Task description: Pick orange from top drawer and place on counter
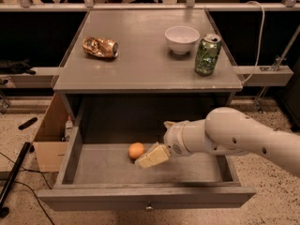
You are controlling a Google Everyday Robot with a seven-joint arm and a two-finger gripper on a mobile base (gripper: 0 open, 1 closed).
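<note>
The orange (136, 150) lies on the floor of the open top drawer (145, 196), left of its middle. My gripper (151, 156) reaches into the drawer from the right on a white arm. Its cream fingers sit just right of the orange, very close to it or touching it. The orange rests on the drawer floor. The counter (140, 64) is the grey top above the drawer.
On the counter stand a crushed gold-brown can (100, 47) at the left, a white bowl (182, 39) and a green can (207, 54) at the right. A cardboard box (47, 144) stands on the floor left of the drawer.
</note>
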